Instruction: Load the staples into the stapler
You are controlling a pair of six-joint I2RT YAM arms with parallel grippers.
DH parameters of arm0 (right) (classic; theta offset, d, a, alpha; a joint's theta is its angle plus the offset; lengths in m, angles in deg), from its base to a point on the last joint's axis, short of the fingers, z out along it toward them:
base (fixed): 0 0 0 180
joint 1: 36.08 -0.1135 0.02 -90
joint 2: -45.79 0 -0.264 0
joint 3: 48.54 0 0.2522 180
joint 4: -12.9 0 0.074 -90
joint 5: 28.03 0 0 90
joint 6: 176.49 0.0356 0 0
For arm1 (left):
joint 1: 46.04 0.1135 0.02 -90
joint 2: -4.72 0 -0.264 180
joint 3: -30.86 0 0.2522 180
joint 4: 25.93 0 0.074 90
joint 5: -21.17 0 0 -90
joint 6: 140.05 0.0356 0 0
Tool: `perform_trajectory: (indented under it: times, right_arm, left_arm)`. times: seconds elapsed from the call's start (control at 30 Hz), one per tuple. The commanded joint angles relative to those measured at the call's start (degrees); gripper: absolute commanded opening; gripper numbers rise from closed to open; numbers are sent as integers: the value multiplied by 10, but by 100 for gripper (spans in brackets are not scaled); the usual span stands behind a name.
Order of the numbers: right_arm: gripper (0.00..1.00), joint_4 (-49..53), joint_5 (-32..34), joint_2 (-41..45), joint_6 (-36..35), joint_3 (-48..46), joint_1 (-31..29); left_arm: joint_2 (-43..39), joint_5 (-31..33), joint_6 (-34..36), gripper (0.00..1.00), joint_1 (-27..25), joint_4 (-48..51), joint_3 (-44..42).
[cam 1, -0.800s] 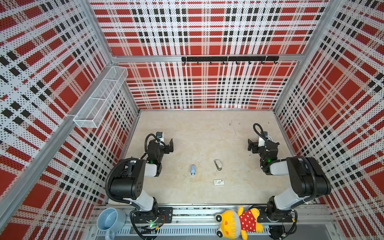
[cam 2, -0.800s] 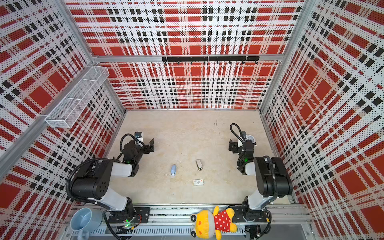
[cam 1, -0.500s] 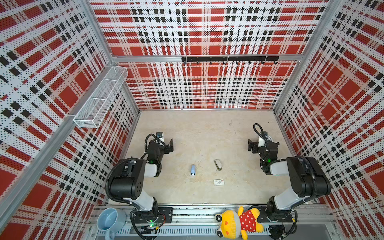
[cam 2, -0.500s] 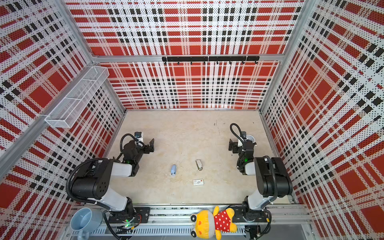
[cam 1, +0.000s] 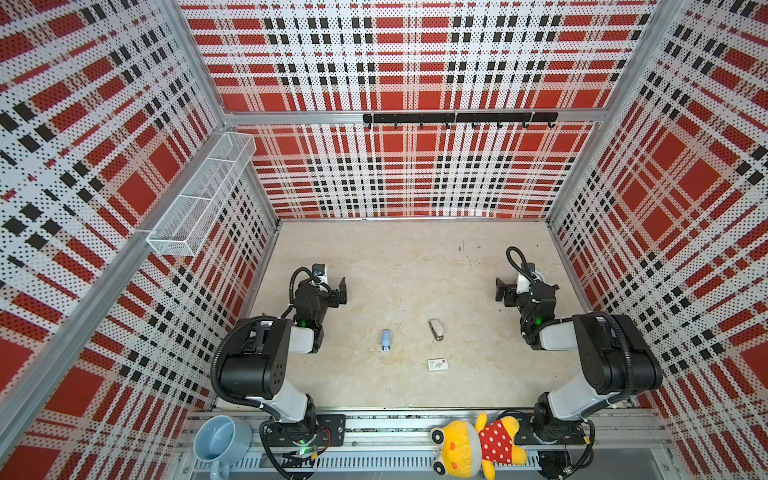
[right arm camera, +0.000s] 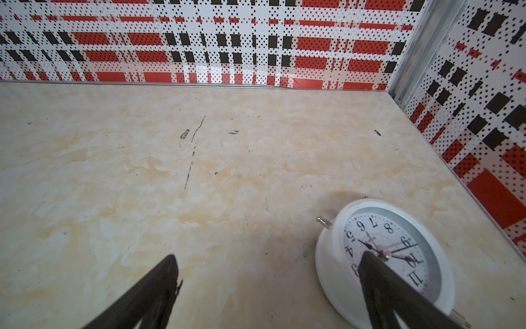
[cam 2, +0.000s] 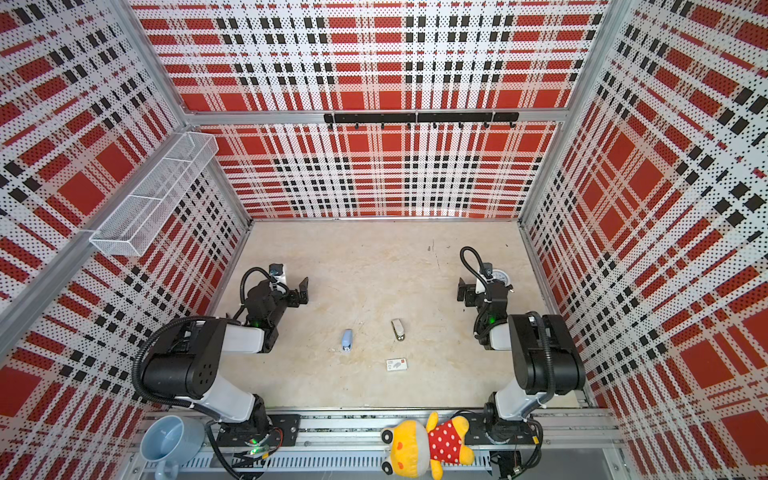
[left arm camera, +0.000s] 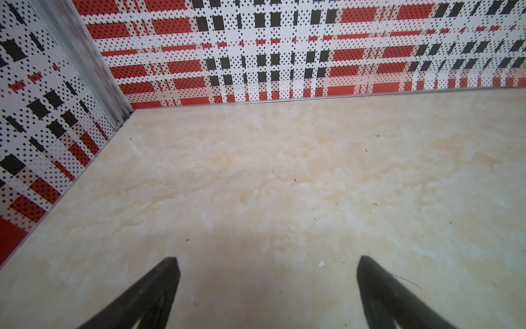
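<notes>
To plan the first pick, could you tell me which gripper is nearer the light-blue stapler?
Left. The left gripper sits back-left of the stapler; the right gripper is farther off, back-right.

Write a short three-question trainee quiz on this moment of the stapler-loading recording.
1. True or false: the left claw grips the blue stapler.
2. How many staplers are in view: A one, B two, C three?
3. Fill in: a white ___ sits beside the right claw.
Key: 1 false, left claw open and empty; 2 B, blue stapler and grey stapler; 3 clock.
</notes>
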Motion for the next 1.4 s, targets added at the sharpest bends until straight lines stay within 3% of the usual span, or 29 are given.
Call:
perform_trajectory:
  times: [0.0, 0.3, 0.43, 0.57, 0.7, 0.83, 1.0, 1.2, 1.37]
  right_arm:
    - [100, -22, 2, 8, -9, 1, -2]
    - [100, -22, 3, 8, -9, -1, -2]
    - [100, -17, 67, 25, 17, -5, -2]
    - [100, 67, 84, 81, 24, 13, -2]
    - [100, 283, 114, 142, 80, 81, -2]
    - [100, 497, 68, 182, 143, 159, -2]
    - [100, 598, -22, 247, 198, 179, -5]
    - [100, 734, -120, 284, 240, 203, -14]
    - [97, 783, -214, 323, 271, 184, -21]
  left_arm:
    - [-10, 3, -2, 99, -5, -2, 7]
    - [-44, 5, 28, 99, -28, 19, 2]
    - [-95, -26, 35, 99, -27, 93, 19]
    - [-165, -49, 60, 100, -36, 226, 59]
    - [-217, -56, 108, 99, -63, 473, 163]
    - [-222, -83, 138, 99, -97, 700, 275]
    - [-249, -148, 220, 99, -185, 869, 330]
    - [-224, -217, 230, 99, -268, 899, 336]
    - [-156, -170, 236, 100, -356, 909, 363]
